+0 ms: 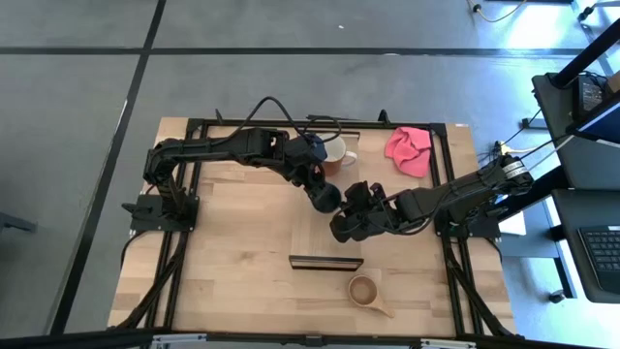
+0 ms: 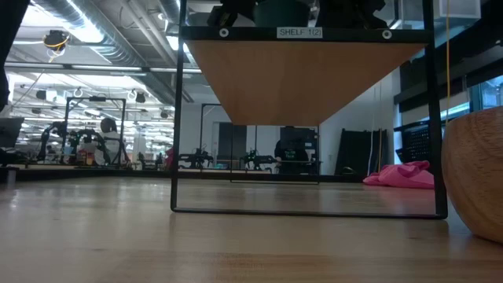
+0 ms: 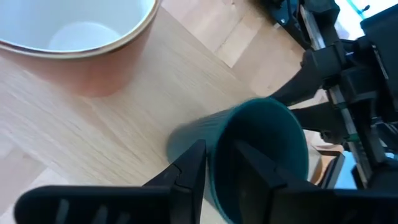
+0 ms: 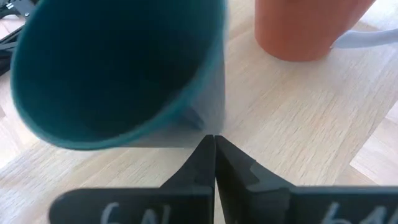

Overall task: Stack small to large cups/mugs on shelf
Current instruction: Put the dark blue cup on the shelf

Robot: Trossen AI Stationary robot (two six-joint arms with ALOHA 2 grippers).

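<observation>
We see 2 dark arms over the shelf [image 1: 308, 218], the long light board in the middle of the table [image 1: 232, 281].

The left gripper [image 3: 217, 165] is above the middle of the shelf. It pinches the rim of the green cup [image 3: 261, 155], with 1 finger inside the cup and 1 outside. From above, this cup shows as a dark round shape at the gripper's tip.

The right gripper [image 4: 214, 152] is just beside the green cup [image 4: 118, 68], and its 2 fingers are pressed together with nothing between them. From above it sits over the shelf too, right next to the left one.

The red mug [image 1: 334, 152] stands upright on the far end of the shelf, near the green cup. It is white inside.

The wooden cup [image 1: 365, 290] stands on the table, just past the shelf's near dark end and a bit to the right.

A pink cloth [image 1: 409, 150] lies on the table to the right of the shelf's far end.
</observation>
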